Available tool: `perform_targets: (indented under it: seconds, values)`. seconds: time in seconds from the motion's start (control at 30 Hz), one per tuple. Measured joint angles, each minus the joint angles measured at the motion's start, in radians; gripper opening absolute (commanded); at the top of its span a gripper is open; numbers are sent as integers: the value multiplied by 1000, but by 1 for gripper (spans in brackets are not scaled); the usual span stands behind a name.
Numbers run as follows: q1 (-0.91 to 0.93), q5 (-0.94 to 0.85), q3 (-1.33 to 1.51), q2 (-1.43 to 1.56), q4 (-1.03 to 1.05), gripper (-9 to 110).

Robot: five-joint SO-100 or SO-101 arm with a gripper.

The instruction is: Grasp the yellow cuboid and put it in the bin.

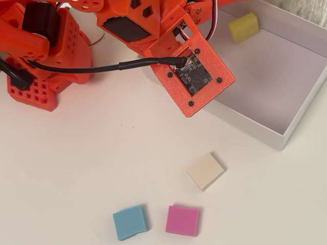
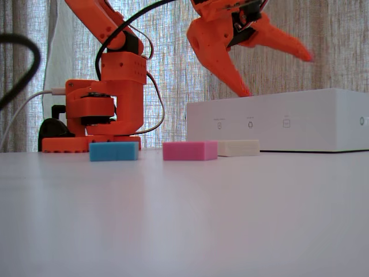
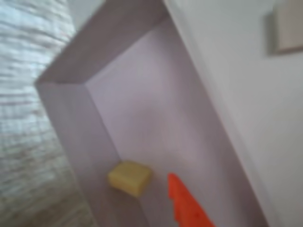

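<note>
Yellow cuboid (image 1: 243, 26) lies inside the bin (image 1: 301, 109), by its far wall. Tool (image 2: 277, 72) above the bin, spread wide, empty. Recommend lifting clear of the walls.

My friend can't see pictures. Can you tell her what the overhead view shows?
A yellow cuboid lies inside the white bin at the top right, with the orange robot arm above the bin's left edge. On the white table below sit a cream block, a pink block and a blue block.
</note>
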Motion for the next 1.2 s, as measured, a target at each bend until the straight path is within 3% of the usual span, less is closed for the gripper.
perform_targets:
  seconds: [0.23,0.37,0.5,0.8,1.2]
  values:
    - [308,213,11,233,-186,36]
    - [555,339,120,440,-123,36]
    - [707,354,236,690,63,26]
    - [727,313,353,913,422,-8]
    - [736,273,459,920,425,-8]
